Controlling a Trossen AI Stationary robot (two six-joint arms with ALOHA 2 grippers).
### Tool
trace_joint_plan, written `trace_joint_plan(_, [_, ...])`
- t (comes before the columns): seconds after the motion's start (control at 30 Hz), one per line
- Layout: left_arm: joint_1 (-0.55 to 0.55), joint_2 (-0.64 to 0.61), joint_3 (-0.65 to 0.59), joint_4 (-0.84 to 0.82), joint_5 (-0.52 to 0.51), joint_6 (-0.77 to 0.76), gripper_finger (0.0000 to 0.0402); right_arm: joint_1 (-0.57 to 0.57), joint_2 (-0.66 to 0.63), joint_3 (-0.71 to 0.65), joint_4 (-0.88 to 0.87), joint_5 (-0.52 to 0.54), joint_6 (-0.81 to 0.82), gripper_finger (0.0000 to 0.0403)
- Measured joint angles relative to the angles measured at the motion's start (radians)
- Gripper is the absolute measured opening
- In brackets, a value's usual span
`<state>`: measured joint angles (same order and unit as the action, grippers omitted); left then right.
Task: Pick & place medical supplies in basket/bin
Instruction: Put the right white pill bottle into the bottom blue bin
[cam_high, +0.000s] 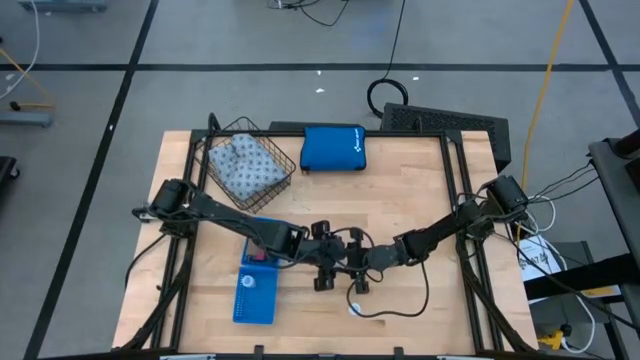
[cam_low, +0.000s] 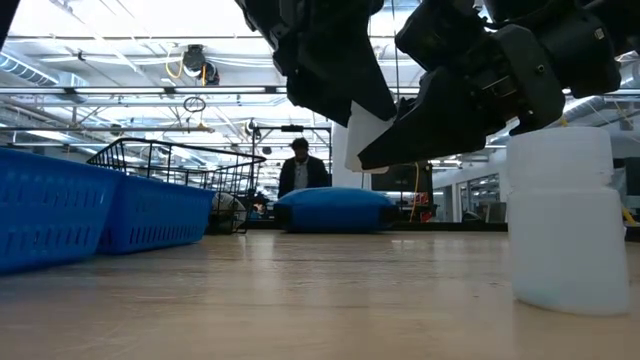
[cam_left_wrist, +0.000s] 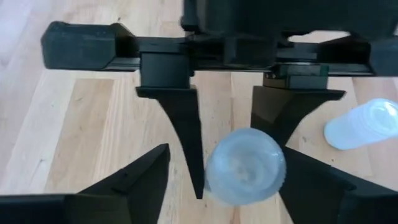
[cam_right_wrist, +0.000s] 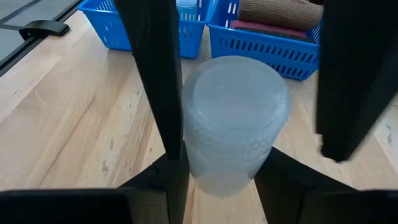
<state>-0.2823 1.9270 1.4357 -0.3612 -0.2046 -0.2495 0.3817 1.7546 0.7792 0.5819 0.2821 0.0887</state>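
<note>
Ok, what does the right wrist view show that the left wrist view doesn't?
Only the right wrist view shows the two bright blue plastic baskets, with a brown roll in one of them. Only the left wrist view shows a second white translucent container standing upright on the wooden table. Both show the small white translucent round container gripped by the right end effector, with the left end effector open around it.
</note>
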Motion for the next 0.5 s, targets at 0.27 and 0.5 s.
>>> trace_joint_plan(0.27, [-0.001, 0.000, 0.000, 0.013, 0.010, 0.005, 0.0193, -0.001, 0.000, 0.000, -0.006, 0.002, 0.003, 0.0149])
trace_joint_plan(0.5, [-0.001, -0.006, 0.000, 0.020, 0.023, 0.012, 0.0157, -0.001, 0.000, 0.000, -0.011, 0.001, 0.005, 0.0144])
